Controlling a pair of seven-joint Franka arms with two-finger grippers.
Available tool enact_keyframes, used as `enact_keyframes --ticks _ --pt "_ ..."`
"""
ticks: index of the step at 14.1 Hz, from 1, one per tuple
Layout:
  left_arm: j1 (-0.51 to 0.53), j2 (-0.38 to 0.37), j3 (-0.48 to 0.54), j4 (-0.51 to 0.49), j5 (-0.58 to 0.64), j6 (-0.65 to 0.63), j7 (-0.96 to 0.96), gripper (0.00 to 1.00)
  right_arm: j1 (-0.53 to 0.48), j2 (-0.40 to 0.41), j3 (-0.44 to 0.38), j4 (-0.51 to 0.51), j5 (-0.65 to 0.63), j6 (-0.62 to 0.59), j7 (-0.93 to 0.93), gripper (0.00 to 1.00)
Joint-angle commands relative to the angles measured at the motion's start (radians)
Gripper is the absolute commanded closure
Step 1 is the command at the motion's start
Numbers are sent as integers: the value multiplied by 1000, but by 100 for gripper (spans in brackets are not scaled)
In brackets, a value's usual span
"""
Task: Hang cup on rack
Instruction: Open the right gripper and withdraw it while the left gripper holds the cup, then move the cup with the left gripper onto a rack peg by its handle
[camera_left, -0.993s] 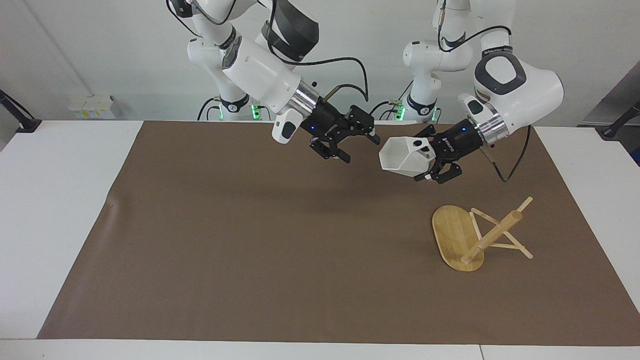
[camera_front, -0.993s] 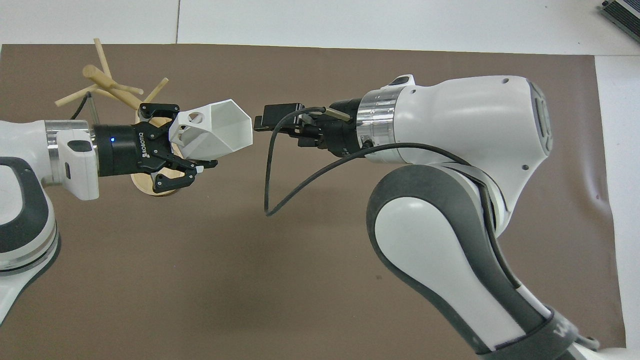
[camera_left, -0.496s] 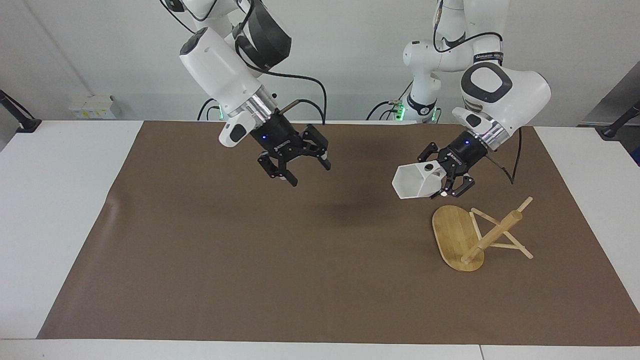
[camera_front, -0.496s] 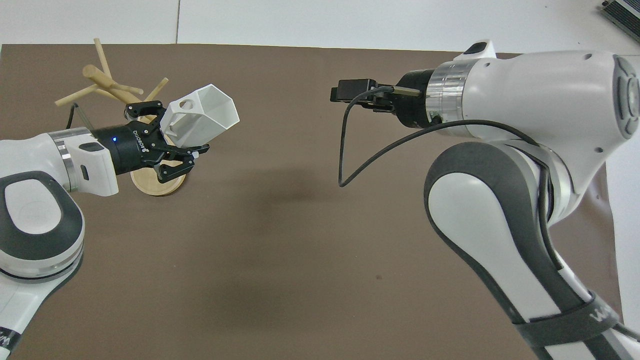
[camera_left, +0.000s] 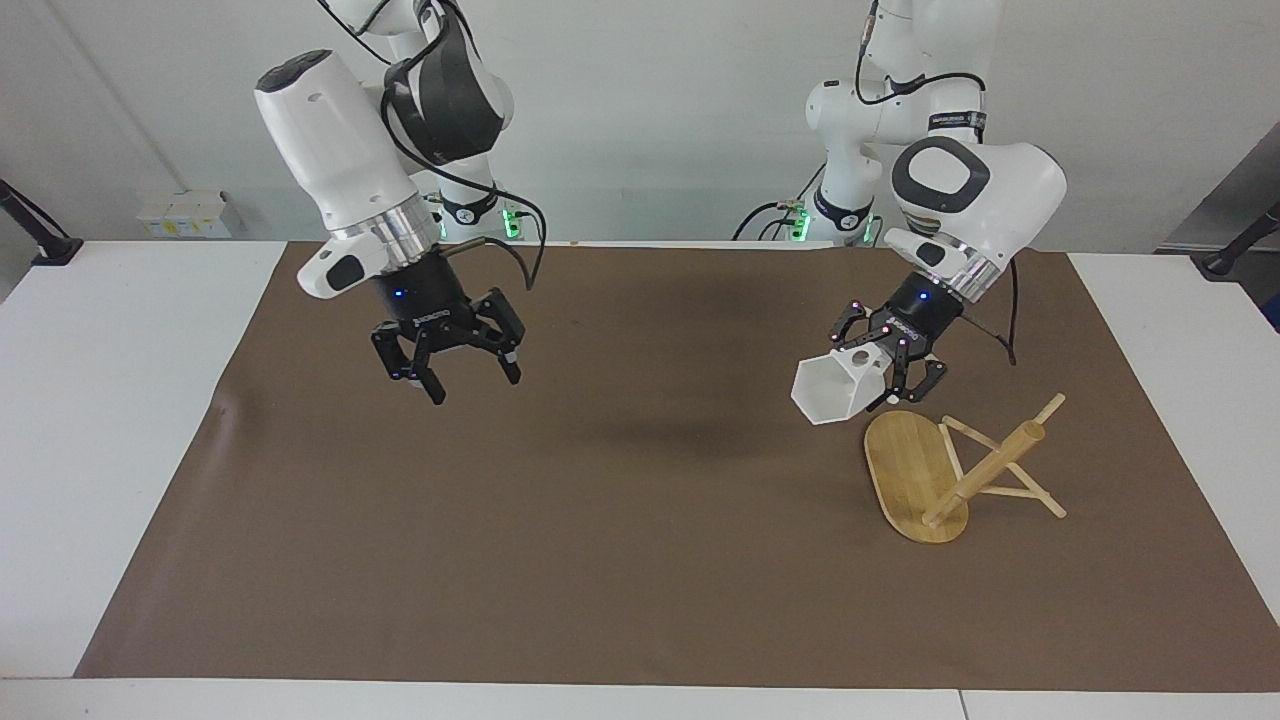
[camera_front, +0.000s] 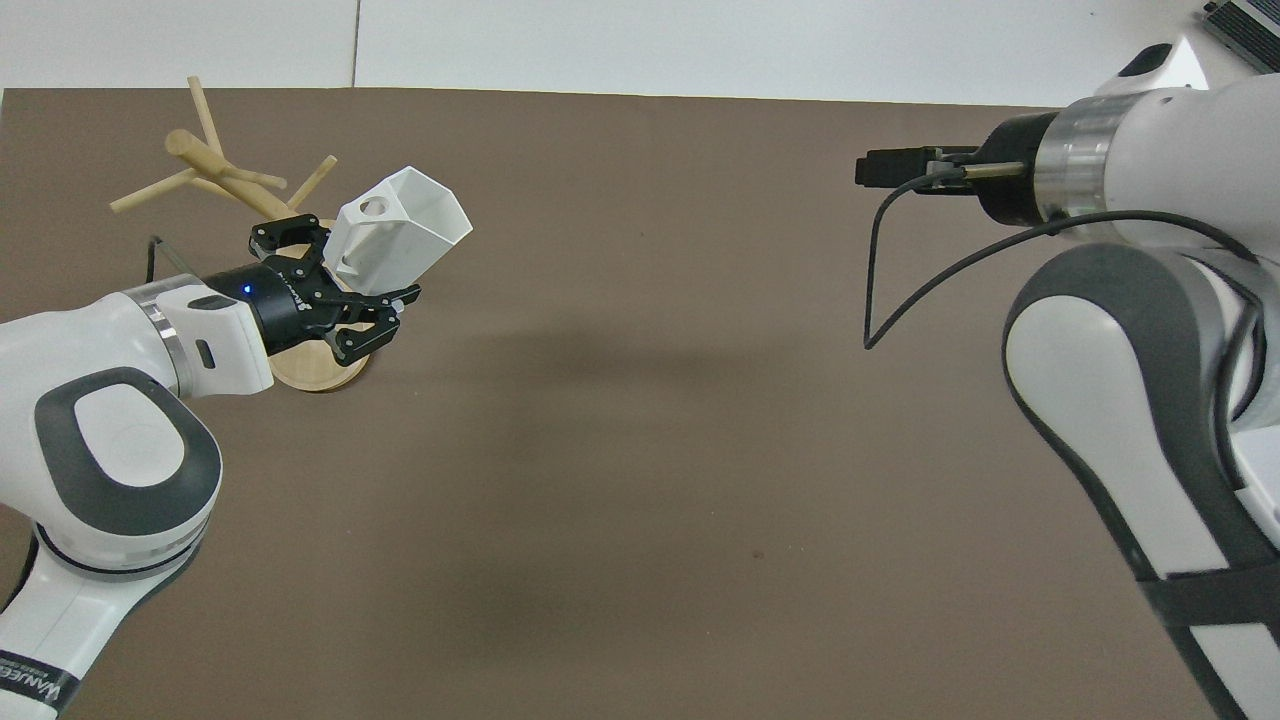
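1. So far, only fetched and lifted: held the cup (camera_left: 828, 390) up in the air, not yet hung on the rack (camera_left: 985, 470).
2. Gripped by the left gripper (camera_left: 885, 372), fingers clamped across the body at the closed bottom end, with the round hole in the handle facing upward and the hexagonal mouth tipped sideways, toward the middle of the table.
3. Carried over the brown mat (camera_left: 600, 550), at the left arm's end of the table, just beside the edge of the rack's oval base and on its robot-ward side; apart from the rack, touching no peg.
4. Seen from overhead, showed the cup (camera_front: 400, 240) and the left gripper (camera_front: 345, 285) partly covering the bamboo base (camera_front: 300, 372), with the post and thin pegs (camera_front: 215, 170) spreading farther from the robots.
5. Stood upright on its base: the post only seemed to lean toward the left arm's end of the table, with the flat of the base turned up toward the facing camera.
6. Left to do, by judgement: bring the handle's hole in line with a free peg, thread it on, then let go.
7. Hung the right gripper (camera_left: 455, 380) above the mat, fingers spread and holding nothing, well apart from cup and rack, toward the right arm's end; moving quickly that way.
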Motion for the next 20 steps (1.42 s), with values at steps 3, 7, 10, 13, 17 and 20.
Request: enact_keyframes --ticks 3,7,10,13,17,20 --pt "-17 -34 8 -45 -19 67 -122 100 -13 -35 -141 -31 -36 -43 -161 0" --pt "-17 -26 8 -47 -19 121 -206 100 -13 -56 -223 -25 -80 -63 -170 0" --pt "-17 -28 6 -62 -19 154 -223 100 -13 -62 -243 -13 -256 -126 -161 0" --pt "-19 -16 6 -62 -19 177 -275 100 -13 -72 -263 9 -281 -261 -154 0" --pt "-20 7 6 -65 -19 204 -346 100 -13 -76 -264 38 -278 -411 -147 0" --pt "-22 36 8 -53 -18 228 -377 100 -13 -96 -264 44 -242 -528 -77 0"
